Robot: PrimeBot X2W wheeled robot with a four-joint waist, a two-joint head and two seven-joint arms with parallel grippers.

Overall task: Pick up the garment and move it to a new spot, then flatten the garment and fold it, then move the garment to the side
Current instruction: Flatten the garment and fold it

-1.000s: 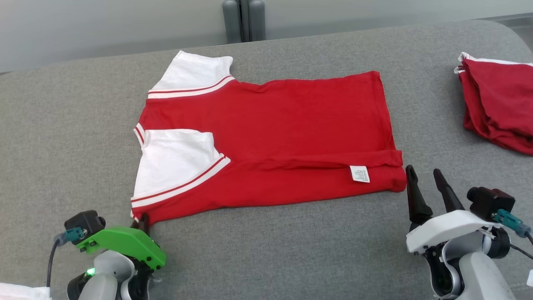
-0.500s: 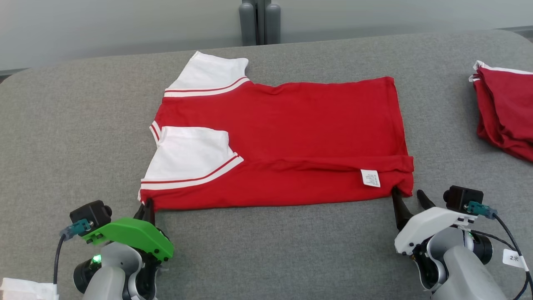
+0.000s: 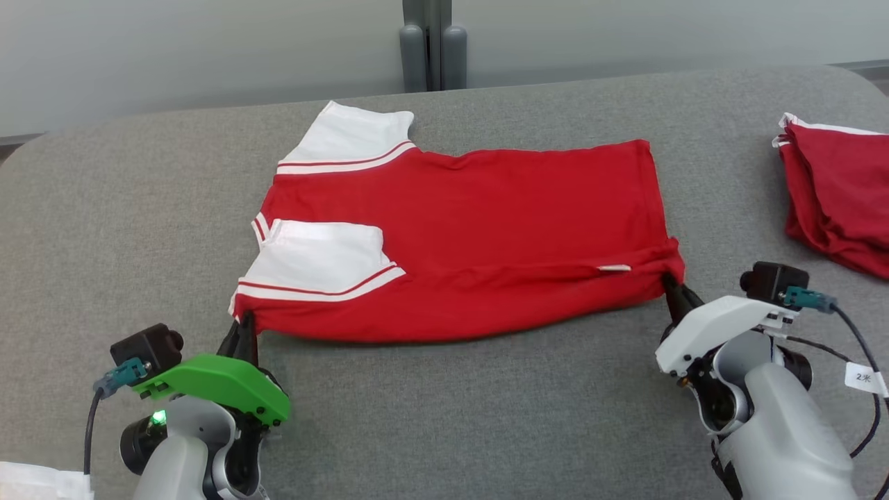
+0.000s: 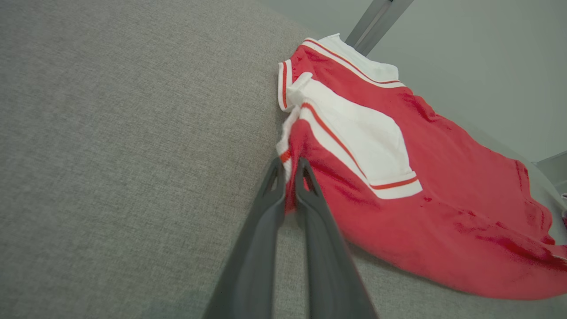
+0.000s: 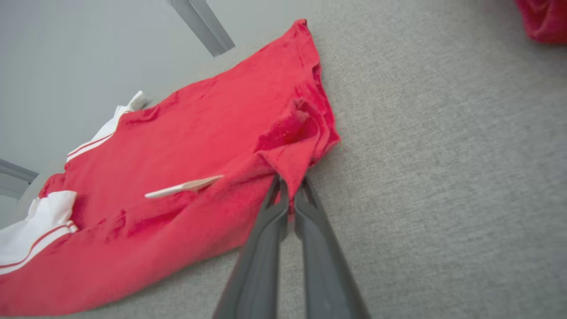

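Clamping with pressed-together jaws, left gripper (image 3: 243,332) and right gripper (image 3: 672,288), the near corners of the red-and-white T-shirt (image 3: 486,229) on the grey table (image 3: 104,229); straightening step, next likely wanting one even pull back toward the robot.

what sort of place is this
Likely a clothes-folding test room: grey cloth-covered table, red shirt spread on it, stack of red garments to the right, bare wall behind.
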